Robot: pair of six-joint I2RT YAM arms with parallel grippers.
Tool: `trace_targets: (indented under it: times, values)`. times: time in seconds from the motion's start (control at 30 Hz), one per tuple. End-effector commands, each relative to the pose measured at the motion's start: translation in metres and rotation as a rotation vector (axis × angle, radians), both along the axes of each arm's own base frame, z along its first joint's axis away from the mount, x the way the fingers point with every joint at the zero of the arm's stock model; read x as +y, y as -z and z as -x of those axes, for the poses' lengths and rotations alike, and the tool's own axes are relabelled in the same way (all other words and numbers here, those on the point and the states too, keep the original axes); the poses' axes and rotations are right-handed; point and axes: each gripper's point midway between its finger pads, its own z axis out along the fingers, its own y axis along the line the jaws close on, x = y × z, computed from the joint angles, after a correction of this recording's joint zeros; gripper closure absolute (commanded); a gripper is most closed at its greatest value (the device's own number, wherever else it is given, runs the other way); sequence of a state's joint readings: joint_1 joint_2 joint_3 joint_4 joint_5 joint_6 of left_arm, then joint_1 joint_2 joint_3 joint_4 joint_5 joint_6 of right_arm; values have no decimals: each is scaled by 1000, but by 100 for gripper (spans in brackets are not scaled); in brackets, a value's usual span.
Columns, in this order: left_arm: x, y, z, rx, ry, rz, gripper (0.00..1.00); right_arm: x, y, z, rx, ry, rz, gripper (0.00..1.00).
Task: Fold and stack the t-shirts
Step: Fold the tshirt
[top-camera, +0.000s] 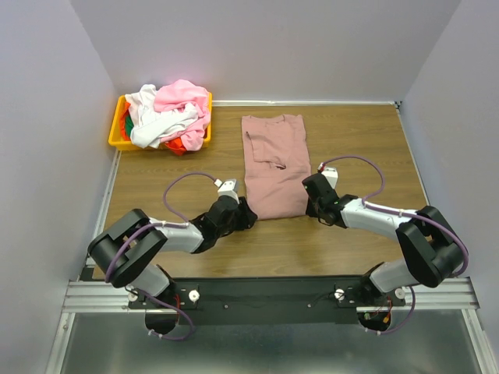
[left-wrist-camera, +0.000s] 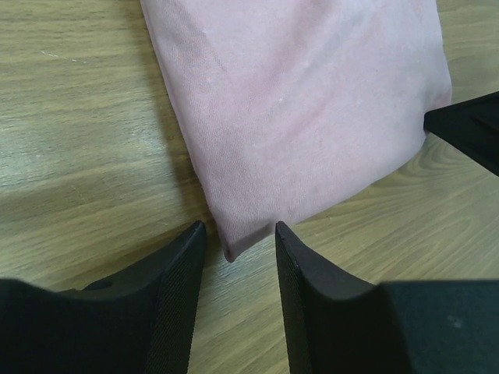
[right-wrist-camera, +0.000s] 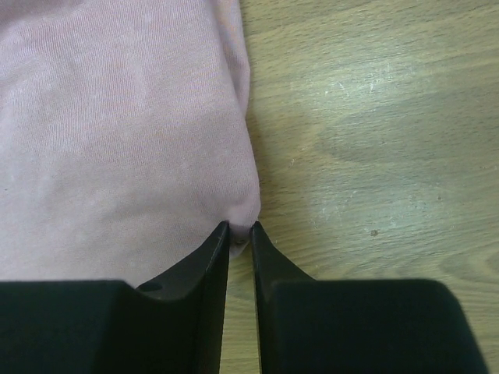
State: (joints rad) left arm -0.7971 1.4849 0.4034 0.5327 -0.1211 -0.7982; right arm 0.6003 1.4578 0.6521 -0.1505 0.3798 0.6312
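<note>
Up close, right pincer nipping t-shirt corner

Looks down from above and behind the arm bases, taking in the whole table. Rides each wrist, very near and low, facing forward over the wood. Shares across all three the near hem of the mauve-pink t-shirt, one corner per wrist.
</note>
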Motion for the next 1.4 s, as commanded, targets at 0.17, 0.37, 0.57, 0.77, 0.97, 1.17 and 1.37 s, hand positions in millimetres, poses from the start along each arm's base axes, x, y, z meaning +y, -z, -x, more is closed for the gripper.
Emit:
trace_targets:
  times: [0.17,0.37,0.57,0.77,0.97,1.17,1.37]
  values:
    - [0,18,-3,34,-25,-48,58,-9,17,13,62,-3,29,83]
    - [-6,29,-2,52,-10,-55,94,-10,17,15,64,-7,33,100]
    - [8,25,-5,33,-58,-94,100,-9,8,16,39,-16,13,100]
    - [23,18,-3,20,-97,-129,100,-16,3,21,26,3,16,100]
    - [27,14,1,20,-106,-118,100,-15,1,24,33,0,0,100]
    - [16,1,9,4,-63,-94,100,-9,-10,30,32,-28,-48,100]
    - [22,-29,8,-37,-79,-80,100,-10,-50,31,-41,-23,-98,100]
